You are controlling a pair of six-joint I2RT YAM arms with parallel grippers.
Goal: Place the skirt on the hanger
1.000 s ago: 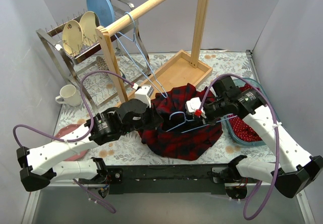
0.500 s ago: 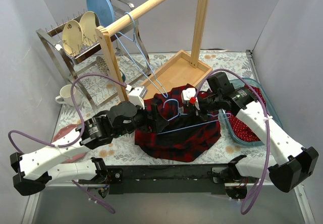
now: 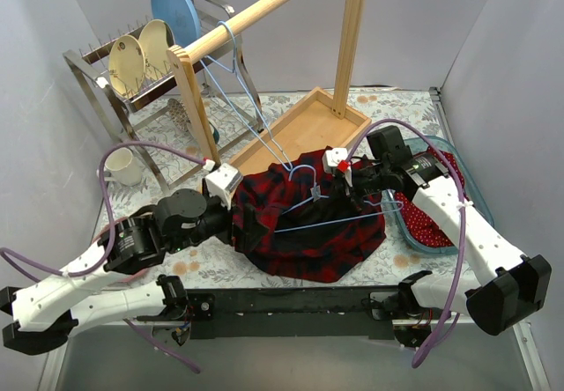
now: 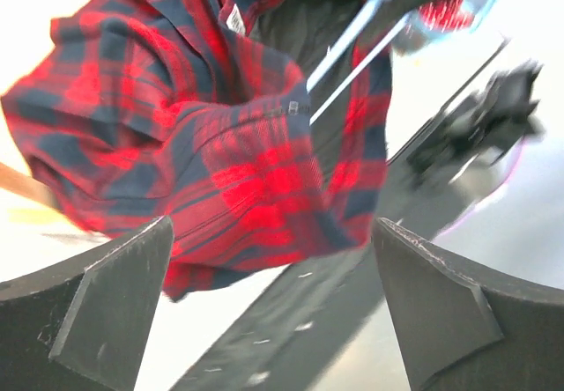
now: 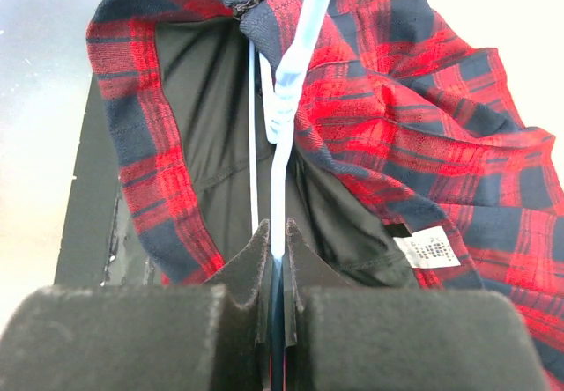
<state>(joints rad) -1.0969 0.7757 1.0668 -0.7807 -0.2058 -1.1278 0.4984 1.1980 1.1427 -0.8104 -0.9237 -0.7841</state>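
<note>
Floral tabletop, middle toward near edge: plaid skirt bunched around wire hanger. Right gripper pinched on its wire; left gripper spread wide near waistband. Hold hanger steady; draw waistband evenly across.

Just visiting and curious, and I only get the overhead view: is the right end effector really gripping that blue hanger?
Observer: Yes. The right wrist view shows the right end effector shut on the thin wire of the hanger.
Operator: And the left one?
Observer: The left wrist view shows the left end effector wide open, with the skirt ahead of it, ungripped.
Operator: Is the hanger inside the skirt?
Observer: Its wire runs into the open waist, over the dark lining.
</note>
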